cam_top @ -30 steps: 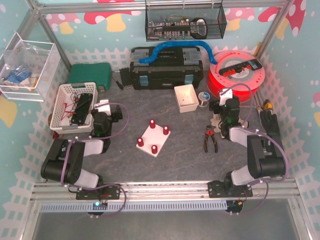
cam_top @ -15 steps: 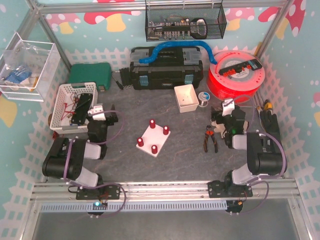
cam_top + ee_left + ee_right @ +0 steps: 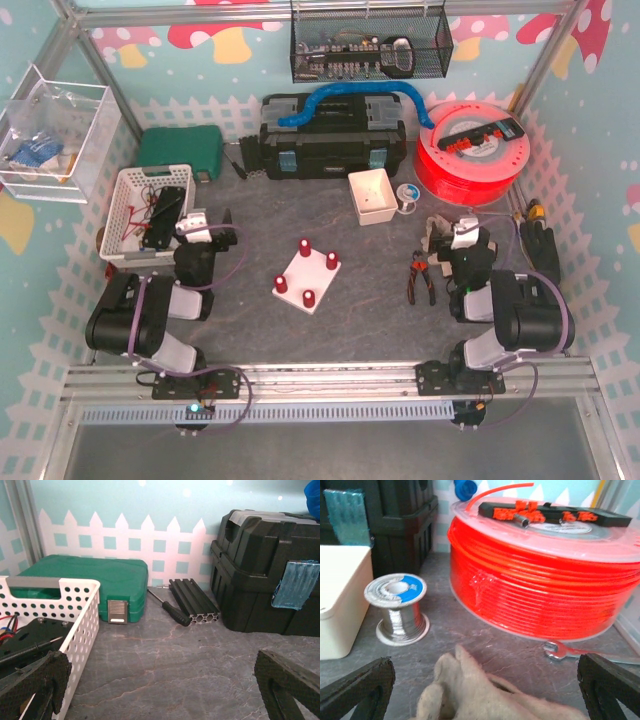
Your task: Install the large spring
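Left tool [image 3: 160, 690]: released, fingers wide apart, low over the desk [image 3: 350, 320] just beside the white basket [image 3: 80, 625], facing the green case [image 3: 85, 582].
Right tool [image 3: 485, 690]: released, nothing between its fingers, over a pale cloth [image 3: 470, 695] near the red filament spool [image 3: 540, 575].
Peg board [image 3: 305, 275]: white, four red pegs, mid-desk between the arms.
Large spring: cannot be picked out in any view.

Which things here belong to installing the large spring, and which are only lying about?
Job, likely: white plate with red pegs; small white box (contents unseen). No spring visible.
Lying about: pliers; red filament spool; wire spool; green case; black toolbox; white basket.
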Controlling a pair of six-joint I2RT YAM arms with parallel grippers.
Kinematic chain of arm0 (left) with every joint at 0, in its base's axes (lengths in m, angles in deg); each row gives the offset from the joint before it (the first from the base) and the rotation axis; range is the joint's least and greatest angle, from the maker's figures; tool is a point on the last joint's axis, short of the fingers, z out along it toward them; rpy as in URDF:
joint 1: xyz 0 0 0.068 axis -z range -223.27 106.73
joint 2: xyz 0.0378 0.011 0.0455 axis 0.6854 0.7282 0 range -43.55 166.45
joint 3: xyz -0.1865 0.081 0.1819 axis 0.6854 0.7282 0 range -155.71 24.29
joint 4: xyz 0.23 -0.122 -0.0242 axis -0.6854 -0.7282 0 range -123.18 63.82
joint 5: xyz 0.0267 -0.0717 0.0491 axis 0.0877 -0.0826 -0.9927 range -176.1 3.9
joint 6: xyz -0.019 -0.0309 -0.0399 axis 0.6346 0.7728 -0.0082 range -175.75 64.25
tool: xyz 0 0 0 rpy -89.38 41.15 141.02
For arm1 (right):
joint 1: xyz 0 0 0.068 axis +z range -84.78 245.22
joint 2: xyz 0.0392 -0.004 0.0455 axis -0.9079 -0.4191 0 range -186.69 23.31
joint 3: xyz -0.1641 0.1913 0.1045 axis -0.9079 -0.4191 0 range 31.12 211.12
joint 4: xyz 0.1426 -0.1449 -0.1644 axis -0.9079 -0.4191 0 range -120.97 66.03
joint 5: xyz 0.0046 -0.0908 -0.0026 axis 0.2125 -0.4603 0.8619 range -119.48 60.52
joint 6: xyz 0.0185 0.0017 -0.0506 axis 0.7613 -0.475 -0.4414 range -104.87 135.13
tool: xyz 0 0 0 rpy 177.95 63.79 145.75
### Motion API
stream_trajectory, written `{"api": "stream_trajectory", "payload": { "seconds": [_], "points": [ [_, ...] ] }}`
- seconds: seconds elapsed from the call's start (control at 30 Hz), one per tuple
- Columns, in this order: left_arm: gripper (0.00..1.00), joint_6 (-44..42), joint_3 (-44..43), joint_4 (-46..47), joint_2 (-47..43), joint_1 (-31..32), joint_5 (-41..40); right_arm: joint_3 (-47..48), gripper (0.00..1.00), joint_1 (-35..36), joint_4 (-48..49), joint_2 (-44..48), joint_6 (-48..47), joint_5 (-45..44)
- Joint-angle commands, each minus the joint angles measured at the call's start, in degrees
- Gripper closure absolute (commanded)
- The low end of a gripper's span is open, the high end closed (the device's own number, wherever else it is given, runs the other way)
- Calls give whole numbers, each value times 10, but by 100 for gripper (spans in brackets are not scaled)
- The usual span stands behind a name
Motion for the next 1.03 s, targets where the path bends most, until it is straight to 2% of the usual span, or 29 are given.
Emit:
{"api": "stream_trajectory", "payload": {
  "seconds": [0.0,0.1,1.0],
  "points": [
    [1,5,7,20,1,-3,10,15,1,17,40,-3,8,-63],
    [1,5,7,21,2,-3,10,26,1,37,26,-6,-7,-93],
    [1,6,5,19,2,-6,14,26,1,37,22,-3,-7,-93]
  ]
}}
